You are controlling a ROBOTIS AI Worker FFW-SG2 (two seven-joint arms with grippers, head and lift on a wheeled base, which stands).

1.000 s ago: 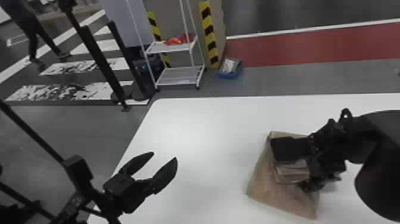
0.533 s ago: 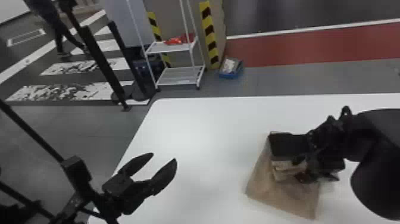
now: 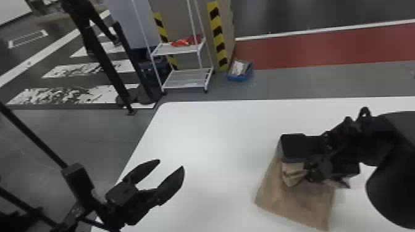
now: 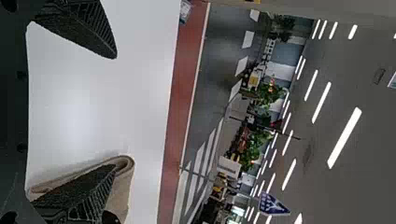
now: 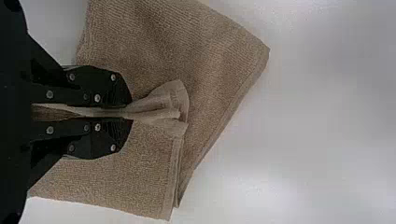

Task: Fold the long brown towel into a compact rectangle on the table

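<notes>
On the head view's clock, the brown towel [image 3: 293,203] lies folded on the white table [image 3: 210,135] at four o'clock. The right gripper [image 3: 308,174] pinches a bunched bit of it, and its arm hides some. The left gripper [image 3: 171,163], at seven, is wide and empty. Past the table, a white rack [image 3: 188,73] stands near twelve, a blue box [image 3: 239,77] at one, black poles [image 3: 106,66] at ten.

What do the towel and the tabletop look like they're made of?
The brown towel looks like terry cloth, probably cotton, with a matte, looped, ribbed surface. The tabletop seems a smooth white laminate or plastic, its faint sheen showing as soft bright patches.
</notes>
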